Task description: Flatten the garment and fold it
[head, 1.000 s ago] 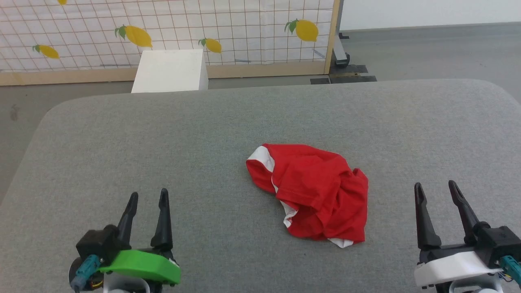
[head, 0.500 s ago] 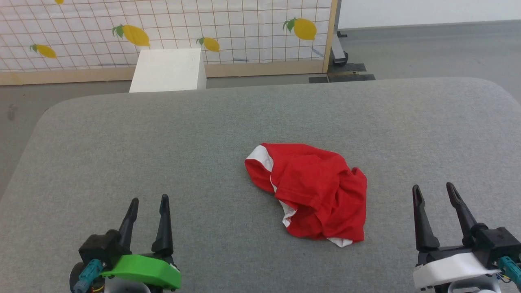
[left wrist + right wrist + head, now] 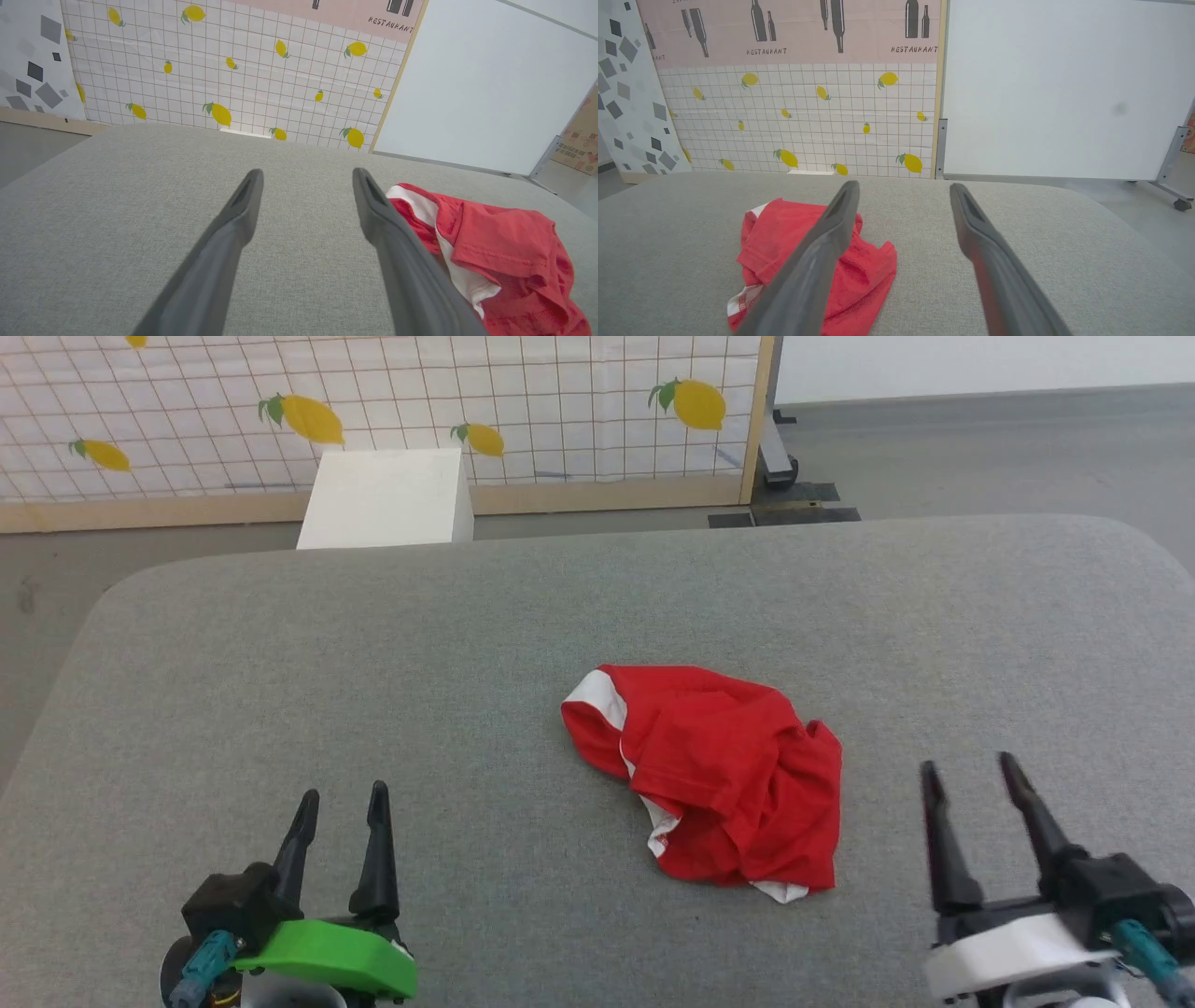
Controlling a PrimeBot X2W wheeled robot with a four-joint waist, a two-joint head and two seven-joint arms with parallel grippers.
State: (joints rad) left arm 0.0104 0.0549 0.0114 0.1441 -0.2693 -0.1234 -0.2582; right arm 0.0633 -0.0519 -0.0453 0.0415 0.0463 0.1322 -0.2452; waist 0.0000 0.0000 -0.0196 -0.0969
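At the lower left of the head view, the left claw (image 3: 343, 791) is shown over the grey desk (image 3: 467, 644), its mount cut off by the bottom edge; its two dark fingers are spread apart and nothing is held; the garment (image 3: 719, 765), red with white trim, is heaped crumpled at mid-desk, well apart from that claw and to its right; its waistband cannot be made out among the folds; part of it is hidden behind a finger in each wrist view; at the lower right, the right claw (image 3: 967, 763) is likewise spread and empty, near the garment's right edge but not touching it.
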